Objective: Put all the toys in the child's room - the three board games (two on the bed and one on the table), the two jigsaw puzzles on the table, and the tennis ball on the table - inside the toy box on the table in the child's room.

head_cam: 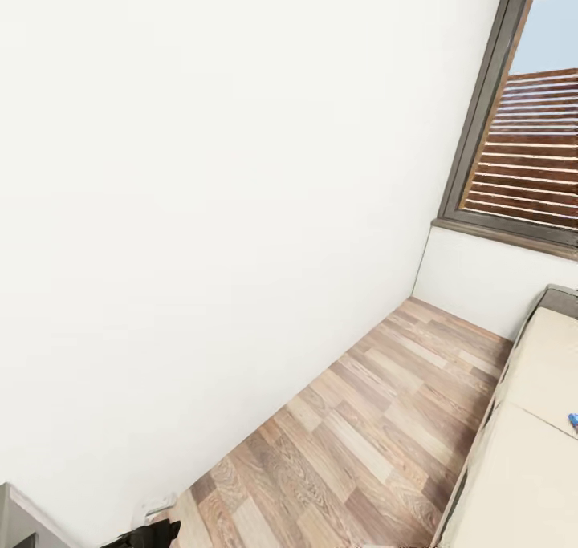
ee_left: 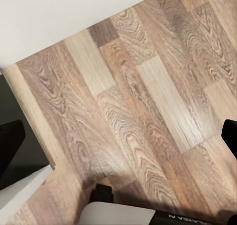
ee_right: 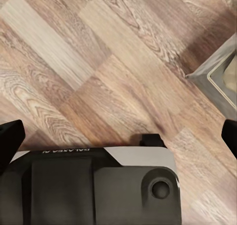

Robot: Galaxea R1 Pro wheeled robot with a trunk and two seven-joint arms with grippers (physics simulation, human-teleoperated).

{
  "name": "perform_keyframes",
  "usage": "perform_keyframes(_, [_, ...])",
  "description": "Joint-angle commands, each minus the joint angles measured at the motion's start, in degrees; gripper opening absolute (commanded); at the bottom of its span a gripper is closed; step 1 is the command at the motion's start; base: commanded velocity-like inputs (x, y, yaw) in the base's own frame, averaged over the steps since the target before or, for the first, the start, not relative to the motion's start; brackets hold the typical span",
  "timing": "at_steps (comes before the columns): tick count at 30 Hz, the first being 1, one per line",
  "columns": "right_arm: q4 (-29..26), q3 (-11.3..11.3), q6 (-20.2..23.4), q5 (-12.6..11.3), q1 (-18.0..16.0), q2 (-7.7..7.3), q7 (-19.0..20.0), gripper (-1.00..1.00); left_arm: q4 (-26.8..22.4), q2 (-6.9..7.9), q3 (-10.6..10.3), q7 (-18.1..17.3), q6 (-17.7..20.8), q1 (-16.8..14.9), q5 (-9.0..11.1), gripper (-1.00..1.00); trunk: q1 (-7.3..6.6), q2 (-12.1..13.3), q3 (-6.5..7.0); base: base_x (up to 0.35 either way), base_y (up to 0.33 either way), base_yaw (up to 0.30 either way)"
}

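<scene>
Head view, tilted. White wall takes up everything left of the bed. Wood plank floor runs between that wall and the bed's near edge. Far end of the floor: dark-framed window, with brown slats and a patch of sky behind the glass, above the bed's head end. Beige mattress, grey frame. A small blue thing lies on the mattress at the picture's edge, cut off; probably a corner of one board game, cannot confirm. Low against the wall, well away from the bed, a dark part of my own arm and a grey corner beside it.

My left end effector: fingers wide apart, nothing between them, planks below and the wall's foot just past them.

My right end effector: fingers also spread, holding nothing, over the floor; the bed's grey frame corner is near.
</scene>
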Motion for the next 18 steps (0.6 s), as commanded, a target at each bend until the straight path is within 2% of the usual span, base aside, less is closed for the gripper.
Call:
perform_keyframes(1, [-0.1,0.0,0.3,-0.1,0.0,0.01,-0.2,1.0,-0.1,-0.02,0.4,-0.4,0.4,0.0,-0.1,1.0,0.04,-0.1,-0.2,0.021,0.002,-0.133])
perform_keyframes(9, [-0.1,-0.1,0.3,-0.2,0.0,-0.08,-0.2,1.0,-0.1,-0.02,0.4,-0.4,0.3,0.0,-0.1,1.0,0.04,-0.1,-0.81,0.027,0.001,-0.137])
perform_keyframes(18, [0.1,-0.2,0.3,-0.2,0.0,-0.16,-0.2,1.0,-0.1,-0.02,0.4,-0.4,-0.4,0.0,-0.1,1.0,0.04,-0.1,-1.5,0.151,0.069,-0.145])
